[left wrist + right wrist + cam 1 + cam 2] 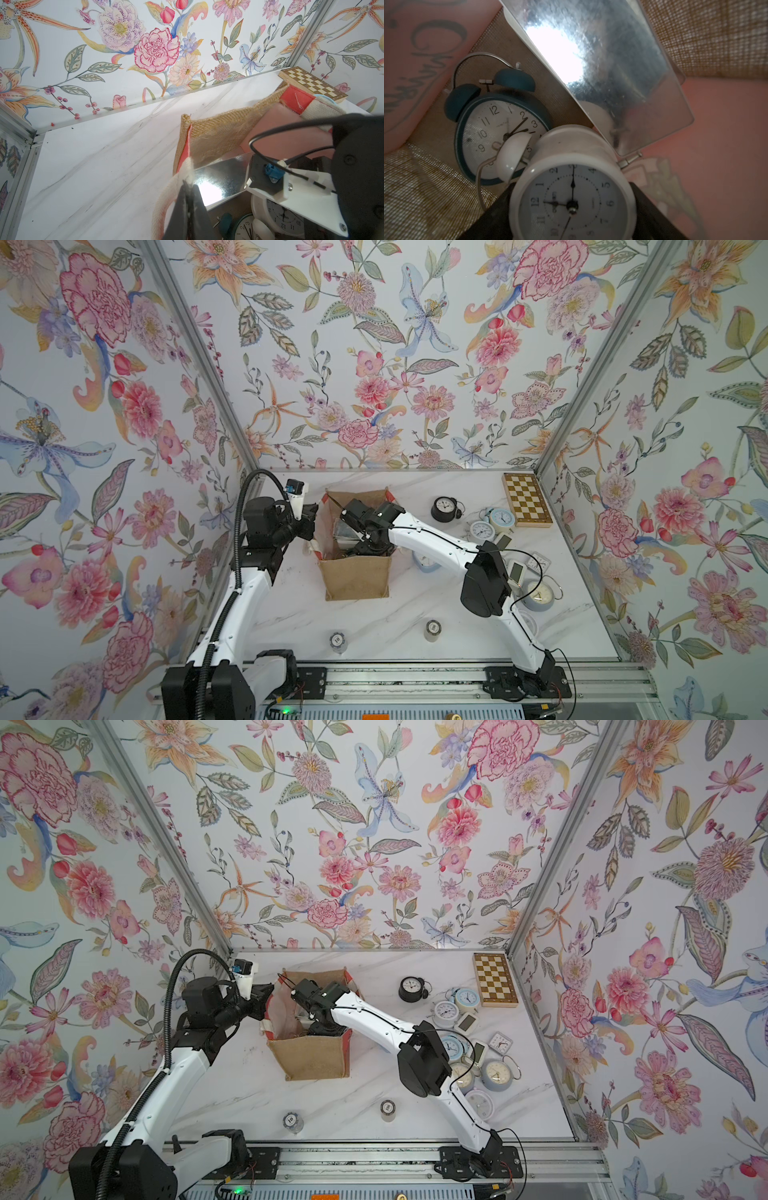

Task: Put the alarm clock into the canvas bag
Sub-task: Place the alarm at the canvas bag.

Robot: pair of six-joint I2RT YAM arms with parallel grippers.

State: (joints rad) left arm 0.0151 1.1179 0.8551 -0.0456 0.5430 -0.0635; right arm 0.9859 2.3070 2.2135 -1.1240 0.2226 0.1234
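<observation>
The tan canvas bag (356,581) (316,1058) stands open mid-table. My left gripper (311,515) (188,185) is at the bag's left rim, shut on its whitish strap handle (166,204). My right gripper (362,548) (571,207) reaches down inside the bag. Its dark fingers (652,209) are on both sides of a white twin-bell alarm clock (573,197), shut on it. In the bag beside it lie a teal alarm clock (496,128) and a leaning mirror-faced panel (612,72). In the left wrist view the white alarm clock (276,218) shows under the right arm's wrist.
On the table right of the bag are a black alarm clock (444,509), several pale clocks (494,522) (496,1073) and a wooden chessboard box (526,499). Two short cylinders (337,641) (433,630) stand near the front edge. Flowered walls close three sides.
</observation>
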